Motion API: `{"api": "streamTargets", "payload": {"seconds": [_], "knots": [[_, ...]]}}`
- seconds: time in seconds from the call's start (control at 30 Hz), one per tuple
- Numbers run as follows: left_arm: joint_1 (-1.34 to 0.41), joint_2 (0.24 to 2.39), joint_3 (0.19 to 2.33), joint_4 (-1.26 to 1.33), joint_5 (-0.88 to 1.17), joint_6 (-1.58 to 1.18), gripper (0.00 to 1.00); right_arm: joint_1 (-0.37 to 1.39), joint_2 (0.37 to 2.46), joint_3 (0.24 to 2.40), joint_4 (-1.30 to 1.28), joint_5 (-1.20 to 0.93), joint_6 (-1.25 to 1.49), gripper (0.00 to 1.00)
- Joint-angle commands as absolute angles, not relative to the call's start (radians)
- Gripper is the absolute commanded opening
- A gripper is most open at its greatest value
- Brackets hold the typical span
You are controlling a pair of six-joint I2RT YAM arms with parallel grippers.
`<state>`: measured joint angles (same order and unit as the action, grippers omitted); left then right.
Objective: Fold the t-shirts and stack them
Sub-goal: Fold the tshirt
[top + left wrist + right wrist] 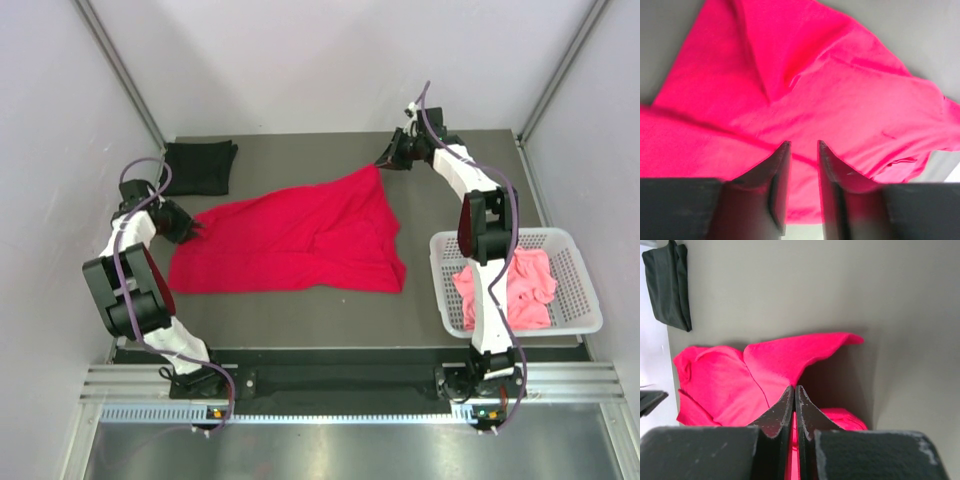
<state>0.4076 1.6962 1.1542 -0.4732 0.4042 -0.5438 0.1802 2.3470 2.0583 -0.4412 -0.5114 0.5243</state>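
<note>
Bright red cloth t-shirt [290, 240] lies spread flat, long axis running left to right. Right gripper [794, 387] is pinched shut on its far right corner. Left gripper [803, 145], jaws narrowly parted and empty, sits at its left edge.

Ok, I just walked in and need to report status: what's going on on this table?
Two robot arms are working on a bright red cloth t-shirt spread across the grey table. The right hand is shut on its far corner, lifting it off the surface. The left hand sits at the shirt's left edge, jaws slightly apart, apparently gripping nothing. A folded black cloth shirt lies far left, and a salmon pink shirt lies crumpled in the white plastic lattice basket.
</note>
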Motion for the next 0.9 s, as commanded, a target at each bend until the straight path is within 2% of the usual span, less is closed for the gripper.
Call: {"api": "streamTargets", "payload": {"seconds": [0.0, 0.07, 0.27, 0.53, 0.87], "knots": [[0.413, 1.609, 1.117, -0.448, 0.318, -0.554, 0.38, 0.181, 2.345, 2.111, -0.408, -0.523, 0.532, 0.0], [0.411, 1.611, 1.129, -0.46, 0.278, -0.595, 0.41, 0.181, 2.353, 2.118, -0.41, -0.525, 0.537, 0.0], [0.41, 1.661, 1.115, -0.48, 0.294, -0.791, 0.43, 0.186, 2.353, 2.115, -0.411, -0.528, 0.534, 0.0], [0.397, 1.723, 1.091, -0.403, 0.278, -1.077, 0.48, 0.189, 2.355, 2.115, -0.402, -0.531, 0.532, 0.0], [0.394, 1.793, 1.117, -0.344, 0.229, -1.152, 0.5, 0.187, 2.347, 2.117, -0.407, -0.529, 0.515, 0.0]]}}
